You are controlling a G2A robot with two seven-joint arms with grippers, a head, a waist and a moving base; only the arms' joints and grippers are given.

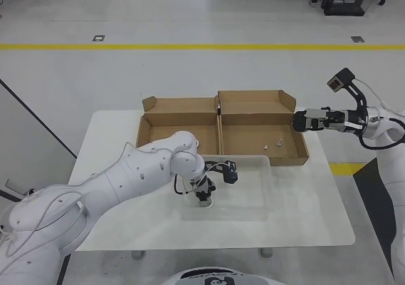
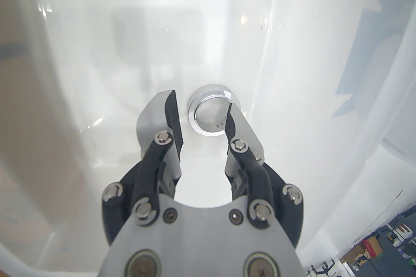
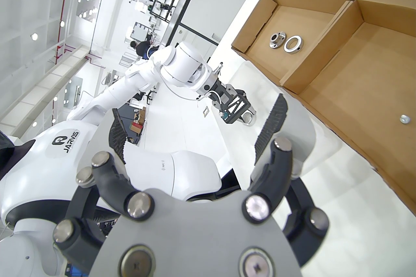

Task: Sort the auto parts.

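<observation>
Left tool (image 2: pixel 200 101) open, its pads flanking a metal ring (image 2: pixel 211 112) on the floor of the clear tray (image 1: pixel 245 192).
Right tool (image 1: pixel 300 121) spread wide and empty, just beside the cardboard boxes (image 1: pixel 220 132) on the white worktop (image 1: pixel 309 214).

Cardboard boxes (image 1: pixel 165 135) (image 1: pixel 252 139): two
Clear bin (image 1: pixel 248 191): one
Metal rings (image 2: pixel 208 93) (image 3: pixel 287 48): two
Flanged hub (image 3: pixel 277 40): one
Small fasteners (image 1: pixel 266 146) (image 1: pixel 278 140): two
Worktop (image 1: pixel 309 214): one

The left box (image 1: pixel 177 135) and right box (image 1: pixel 259 135) stood side by side at the back of the table (image 1: pixel 309 214), with the bin (image 1: pixel 267 192) just before them. In the bin a ring (image 2: pixel 208 94) lay between my left gripper's (image 2: pixel 201 109) jaws.
</observation>
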